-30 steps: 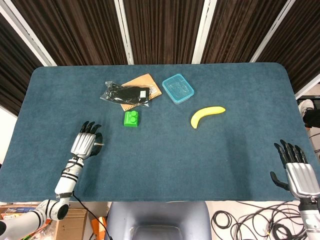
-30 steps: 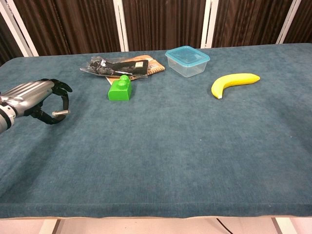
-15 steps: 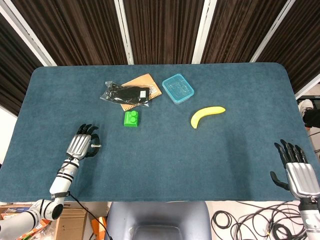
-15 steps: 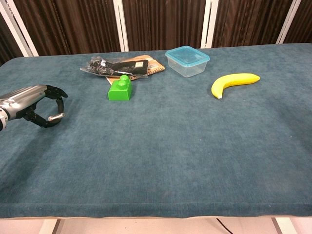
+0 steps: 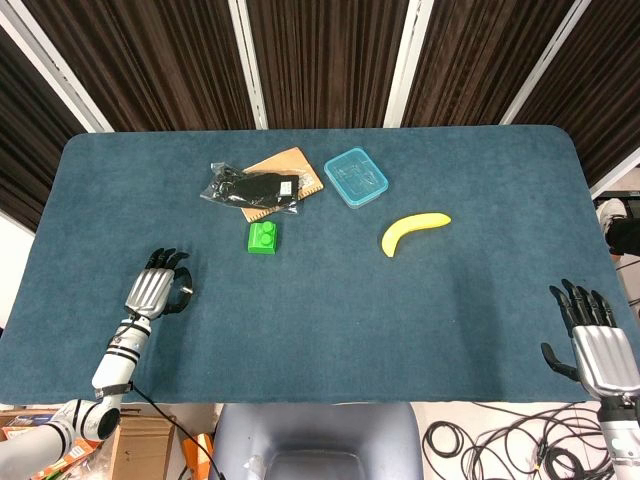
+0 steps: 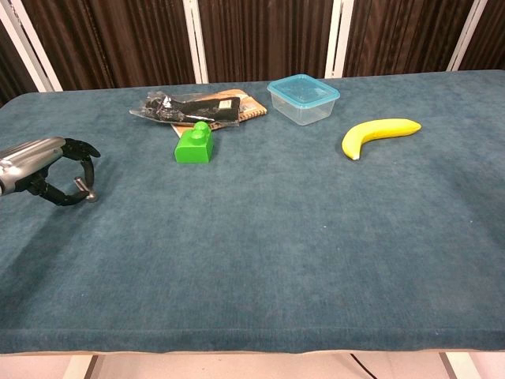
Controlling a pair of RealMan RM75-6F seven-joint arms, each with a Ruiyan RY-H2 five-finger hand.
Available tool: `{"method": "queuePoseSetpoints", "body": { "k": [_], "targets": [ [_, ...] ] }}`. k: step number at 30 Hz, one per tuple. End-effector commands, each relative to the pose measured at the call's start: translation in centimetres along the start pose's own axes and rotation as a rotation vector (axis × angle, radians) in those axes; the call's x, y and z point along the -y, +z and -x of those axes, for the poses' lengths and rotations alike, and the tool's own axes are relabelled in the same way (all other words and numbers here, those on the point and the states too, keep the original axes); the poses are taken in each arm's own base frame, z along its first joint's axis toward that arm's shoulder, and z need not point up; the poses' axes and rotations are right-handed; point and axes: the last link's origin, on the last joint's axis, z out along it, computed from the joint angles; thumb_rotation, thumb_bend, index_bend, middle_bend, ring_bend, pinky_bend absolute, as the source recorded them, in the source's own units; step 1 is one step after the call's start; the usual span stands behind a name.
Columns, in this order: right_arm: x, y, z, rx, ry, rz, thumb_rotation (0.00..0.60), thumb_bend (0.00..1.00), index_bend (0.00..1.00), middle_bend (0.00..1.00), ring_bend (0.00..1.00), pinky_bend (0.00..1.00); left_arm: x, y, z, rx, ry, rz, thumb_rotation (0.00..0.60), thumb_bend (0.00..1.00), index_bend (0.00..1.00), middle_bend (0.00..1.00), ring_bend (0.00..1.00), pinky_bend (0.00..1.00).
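Starting at the left, the left hand (image 5: 158, 288) hovers low over the near-left part of the bench (image 5: 350, 310), its fingers curled in toward the thumb with a small silver metal pin between them. The thing nearest to it is the green block (image 5: 264, 238), which stands to its right and a little farther back, apart from the hand and untouched. Beyond the block, a black packet (image 5: 250, 189) lies across a brown notebook (image 5: 300, 170), and just right of these sits a clear container with a blue lid (image 5: 356, 177). A banana (image 5: 413, 230) lies farther right, near the middle of the bench. At the near-right edge the right hand (image 5: 595, 335) has its fingers straight and spread, holding nothing, well apart from every object.

By my reading, the left hand has the pin in its grasp: each other thing rests on the bench and neither hand touches any.

The chest view shows the curl of the left hand (image 6: 47, 170) from the side, with the thumb tip close to the fingers, and the block's raised stud (image 6: 202, 126). It does not show the right hand, which only the head view catches.
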Motion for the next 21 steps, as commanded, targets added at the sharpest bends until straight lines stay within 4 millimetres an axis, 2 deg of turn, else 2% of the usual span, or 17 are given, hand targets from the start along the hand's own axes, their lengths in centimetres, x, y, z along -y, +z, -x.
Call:
{"method": "queuePoseSetpoints", "body": {
  "k": [1, 5, 8, 13, 16, 19, 21],
  "targets": [
    [0.0, 0.0, 0.0, 0.000, 0.000, 0.000, 0.600, 0.29, 0.00, 0.00, 0.00, 0.00, 0.1, 0.0, -0.1, -0.002, 0.002, -0.001, 0.600, 0.36, 0.56, 0.17, 0.07, 0.05],
    [0.0, 0.0, 0.0, -0.001, -0.001, 0.001, 0.600, 0.29, 0.00, 0.00, 0.00, 0.00, 0.4, -0.2, -0.3, -0.007, 0.001, -0.009, 0.600, 0.36, 0.55, 0.17, 0.06, 0.05],
    [0.0, 0.0, 0.0, -0.002, 0.000, 0.001, 0.600, 0.29, 0.00, 0.00, 0.00, 0.00, 0.3, -0.3, -0.4, -0.007, 0.000, 0.001, 0.600, 0.35, 0.49, 0.17, 0.06, 0.05],
    [0.0, 0.0, -0.1, -0.008, 0.001, 0.002, 0.600, 0.29, 0.00, 0.00, 0.00, 0.00, -0.2, -0.8, -0.8, -0.032, 0.000, 0.034, 0.600, 0.34, 0.15, 0.15, 0.05, 0.04],
    [0.0, 0.0, -0.1, -0.012, 0.000, 0.002, 0.600, 0.29, 0.00, 0.00, 0.00, 0.00, -0.7, -1.7, -1.6, -0.055, -0.006, 0.069, 0.600, 0.33, 0.05, 0.13, 0.04, 0.04],
    [0.0, -0.1, -0.2, -0.013, 0.000, 0.001, 0.600, 0.29, 0.00, 0.00, 0.00, 0.00, -0.4, -3.9, -3.0, -0.105, 0.008, 0.097, 0.600, 0.32, 0.02, 0.12, 0.03, 0.04],
    [0.0, -0.4, -0.2, -0.017, -0.002, 0.000, 0.600, 0.29, 0.00, 0.00, 0.00, 0.00, 1.2, -6.9, -4.1, -0.127, 0.064, 0.069, 0.600, 0.31, 0.01, 0.10, 0.02, 0.04]
  ]
}}
